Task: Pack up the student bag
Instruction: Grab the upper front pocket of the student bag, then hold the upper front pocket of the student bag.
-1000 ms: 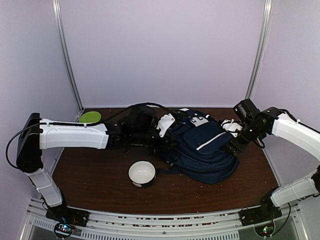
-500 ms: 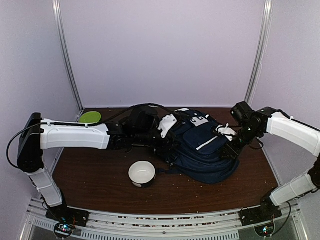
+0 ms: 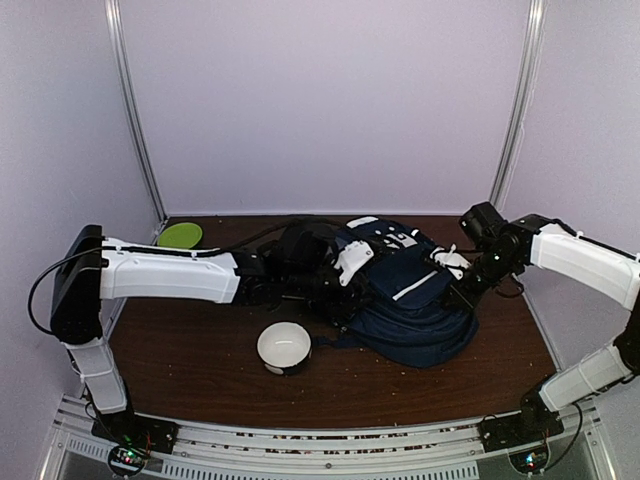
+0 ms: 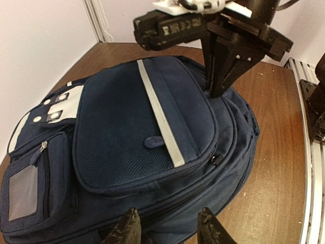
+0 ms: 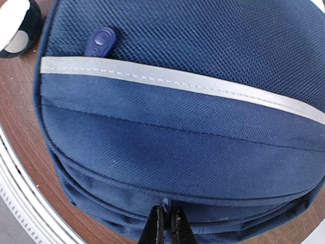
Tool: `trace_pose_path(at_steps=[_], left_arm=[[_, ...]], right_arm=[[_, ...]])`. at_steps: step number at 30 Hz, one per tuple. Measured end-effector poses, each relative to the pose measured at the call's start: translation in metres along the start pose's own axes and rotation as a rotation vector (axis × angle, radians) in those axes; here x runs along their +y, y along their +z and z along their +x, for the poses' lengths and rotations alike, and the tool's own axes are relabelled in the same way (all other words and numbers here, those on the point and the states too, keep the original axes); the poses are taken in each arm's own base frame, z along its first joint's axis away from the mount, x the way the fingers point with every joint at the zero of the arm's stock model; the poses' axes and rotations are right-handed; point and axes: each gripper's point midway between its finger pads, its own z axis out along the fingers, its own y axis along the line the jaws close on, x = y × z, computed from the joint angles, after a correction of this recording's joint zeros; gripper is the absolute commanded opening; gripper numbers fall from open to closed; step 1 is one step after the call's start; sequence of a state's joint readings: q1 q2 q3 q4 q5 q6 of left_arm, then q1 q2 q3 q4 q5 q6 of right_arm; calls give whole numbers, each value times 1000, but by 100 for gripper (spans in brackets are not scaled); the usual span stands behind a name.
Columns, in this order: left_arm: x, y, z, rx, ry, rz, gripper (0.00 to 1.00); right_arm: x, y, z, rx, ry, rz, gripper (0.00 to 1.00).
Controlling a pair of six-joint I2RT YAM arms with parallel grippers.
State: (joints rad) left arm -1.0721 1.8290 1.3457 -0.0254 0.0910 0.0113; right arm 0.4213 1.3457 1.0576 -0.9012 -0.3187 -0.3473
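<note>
Your large navy-blue fabric backpack (image 3: 410, 300) with white trim stripes lies flat on the brown wooden table (image 3: 180, 370), right of centre. Its front flap and pockets are closed, so you cannot see what it holds. Your right gripper (image 5: 165, 226) sits at the bag's right rim, fingers pressed together on the zip seam; whether they hold a pull, you cannot tell. Your left gripper (image 4: 167, 229) is at the opposite edge, its 2 fingers spread. Near the bag's front-left stands a round white bowl (image 3: 284, 346). A flat green disc (image 3: 180, 234) lies in the far-left corner.
</note>
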Motion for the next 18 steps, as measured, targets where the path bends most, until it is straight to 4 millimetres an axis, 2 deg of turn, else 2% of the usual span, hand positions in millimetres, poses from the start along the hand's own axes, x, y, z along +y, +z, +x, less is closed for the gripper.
trace_pose_path(at_steps=[7,11,18], left_arm=[[-36,27,3,-7,121,33,44],[-54,43,-5,-44,190,25,45],[-54,69,-25,-85,246,-39,45]], right_arm=[[17,-32,-9,-124,-56,-48,0],[24,-35,-10,-138,-73,-81,0],[31,-37,-12,-156,-91,-121,0]])
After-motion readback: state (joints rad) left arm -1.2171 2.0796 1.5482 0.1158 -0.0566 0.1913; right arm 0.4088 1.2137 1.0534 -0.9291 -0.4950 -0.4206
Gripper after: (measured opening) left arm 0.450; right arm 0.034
